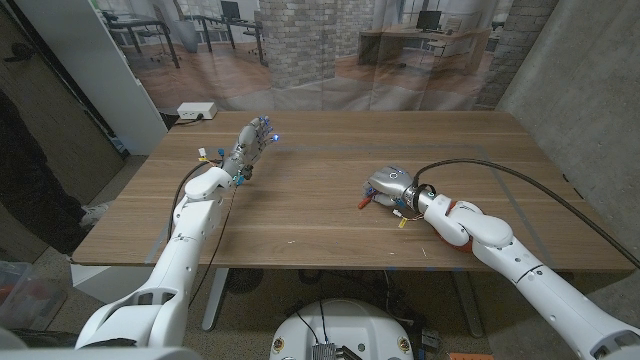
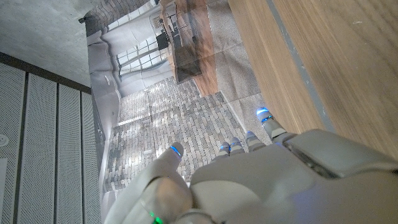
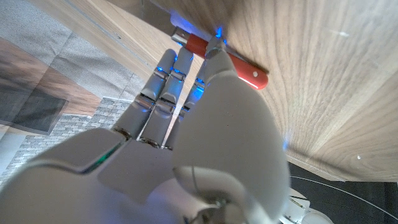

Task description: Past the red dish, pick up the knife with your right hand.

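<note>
The knife (image 1: 362, 203) has a red handle (image 3: 245, 70) and lies on the wooden table (image 1: 320, 230) right of its middle. My right hand (image 1: 388, 184) is bent down over it. Its fingertips (image 3: 176, 57) and thumb reach the handle near the metal blade end (image 3: 179, 36). They grip it. My left hand (image 1: 250, 145) hovers over the table's far left part with its fingers apart and nothing in it. A red dish is partly in view under my right forearm.
A white box (image 1: 197, 111) sits on the table's far left corner. A person in dark clothes (image 1: 25, 180) stands at the left edge. A black cable (image 1: 520, 175) arcs over the table beside my right arm.
</note>
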Tool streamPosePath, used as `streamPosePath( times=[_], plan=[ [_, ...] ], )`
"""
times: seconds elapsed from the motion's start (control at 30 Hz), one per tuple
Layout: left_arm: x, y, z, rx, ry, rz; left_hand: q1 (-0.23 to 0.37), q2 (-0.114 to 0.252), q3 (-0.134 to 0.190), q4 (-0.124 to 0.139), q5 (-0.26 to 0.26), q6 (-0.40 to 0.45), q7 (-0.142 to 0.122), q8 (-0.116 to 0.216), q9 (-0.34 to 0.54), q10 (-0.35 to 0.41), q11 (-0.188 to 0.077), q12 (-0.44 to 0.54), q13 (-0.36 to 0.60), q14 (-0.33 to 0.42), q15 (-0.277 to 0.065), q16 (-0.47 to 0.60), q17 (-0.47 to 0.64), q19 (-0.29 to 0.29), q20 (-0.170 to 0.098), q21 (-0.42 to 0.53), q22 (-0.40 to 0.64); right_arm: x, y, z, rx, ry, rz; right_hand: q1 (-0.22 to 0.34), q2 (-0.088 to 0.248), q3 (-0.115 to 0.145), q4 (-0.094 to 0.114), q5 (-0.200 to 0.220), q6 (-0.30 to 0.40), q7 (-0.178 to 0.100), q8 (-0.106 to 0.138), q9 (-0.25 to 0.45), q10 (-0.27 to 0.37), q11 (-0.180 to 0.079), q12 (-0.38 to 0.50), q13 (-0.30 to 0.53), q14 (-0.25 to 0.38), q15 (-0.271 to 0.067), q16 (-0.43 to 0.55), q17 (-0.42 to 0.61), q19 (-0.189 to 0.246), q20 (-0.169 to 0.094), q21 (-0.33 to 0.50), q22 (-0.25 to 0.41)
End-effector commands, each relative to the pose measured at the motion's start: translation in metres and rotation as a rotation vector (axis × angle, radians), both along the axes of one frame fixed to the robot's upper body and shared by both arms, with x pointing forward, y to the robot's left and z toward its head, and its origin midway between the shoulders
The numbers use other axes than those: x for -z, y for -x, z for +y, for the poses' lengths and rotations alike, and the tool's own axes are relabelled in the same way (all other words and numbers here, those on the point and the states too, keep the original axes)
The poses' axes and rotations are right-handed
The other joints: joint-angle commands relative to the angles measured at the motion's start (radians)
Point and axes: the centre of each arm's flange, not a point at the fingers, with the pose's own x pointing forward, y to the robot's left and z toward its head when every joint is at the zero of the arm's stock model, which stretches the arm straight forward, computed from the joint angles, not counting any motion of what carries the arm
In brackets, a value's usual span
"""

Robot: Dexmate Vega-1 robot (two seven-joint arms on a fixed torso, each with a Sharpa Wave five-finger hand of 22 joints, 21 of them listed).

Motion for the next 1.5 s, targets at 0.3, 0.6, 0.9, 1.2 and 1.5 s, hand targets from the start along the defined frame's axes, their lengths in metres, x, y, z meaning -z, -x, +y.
streamPosePath(
  times=[0.3,0.6,0.9,1.2,1.5],
  plan=[
    [-0.001,-0.002,-0.002,0.003,-0.007,0.0,0.0,0.026,-0.006,0.002,-0.001,-0.117,0.0,0.001,0.003,-0.088,-0.005,-0.001,0.004,-0.165,-0.006,0.0,-0.001,-0.211,-0.01,-0.004,0.005,-0.022,0.008,-0.007,-0.008,-0.081,-0.115,0.058,0.058,-0.012,0.0,0.01,0.015,0.009,-0.009,0.003,0.012,0.003,0.0,0.041,0.089,-0.155,-0.008,0.003,-0.008,-0.13,0.026,0.009],
    [-0.002,-0.001,-0.003,0.004,-0.009,-0.005,0.0,0.027,-0.007,0.002,0.0,-0.118,0.0,0.001,0.003,-0.088,-0.004,-0.001,0.004,-0.166,-0.005,0.0,-0.001,-0.211,-0.008,-0.006,0.005,-0.028,0.011,-0.009,-0.008,-0.098,-0.135,0.061,0.059,-0.019,0.002,0.012,0.017,0.011,-0.014,0.003,0.014,0.002,-0.003,0.043,0.092,-0.154,-0.013,0.003,-0.013,-0.13,0.038,0.012],
    [-0.003,0.001,-0.003,0.006,-0.011,-0.011,0.001,0.027,-0.01,0.002,0.0,-0.118,0.0,0.001,0.003,-0.089,-0.005,-0.001,0.004,-0.166,-0.005,0.0,-0.001,-0.21,-0.008,-0.009,0.005,-0.036,0.016,-0.012,-0.006,-0.118,-0.173,0.065,0.062,-0.024,0.004,0.014,0.02,0.009,-0.019,0.004,0.016,0.003,-0.006,0.044,0.096,-0.154,-0.016,0.003,-0.018,-0.13,0.05,0.015],
    [-0.003,0.003,-0.001,0.006,-0.013,-0.015,0.001,0.028,-0.011,0.002,0.001,-0.119,-0.001,0.001,0.003,-0.09,-0.004,-0.001,0.004,-0.167,-0.006,0.0,-0.001,-0.21,-0.008,-0.011,0.005,-0.042,0.022,-0.011,-0.014,-0.143,-0.211,0.068,0.062,-0.031,0.005,0.016,0.023,0.011,-0.023,0.004,0.017,0.004,-0.01,0.046,0.099,-0.154,-0.021,0.004,-0.024,-0.13,0.062,0.018],
    [-0.004,0.006,0.0,0.007,-0.013,-0.021,0.002,0.028,-0.013,0.001,0.001,-0.119,0.0,0.001,0.003,-0.089,-0.005,-0.001,0.004,-0.167,-0.006,0.0,-0.001,-0.209,-0.008,-0.013,0.005,-0.05,0.029,-0.01,-0.023,-0.182,-0.253,0.071,0.064,-0.037,0.006,0.018,0.028,0.012,-0.027,0.004,0.019,0.002,-0.012,0.049,0.102,-0.155,-0.023,0.006,-0.029,-0.131,0.074,0.021]
  ],
)
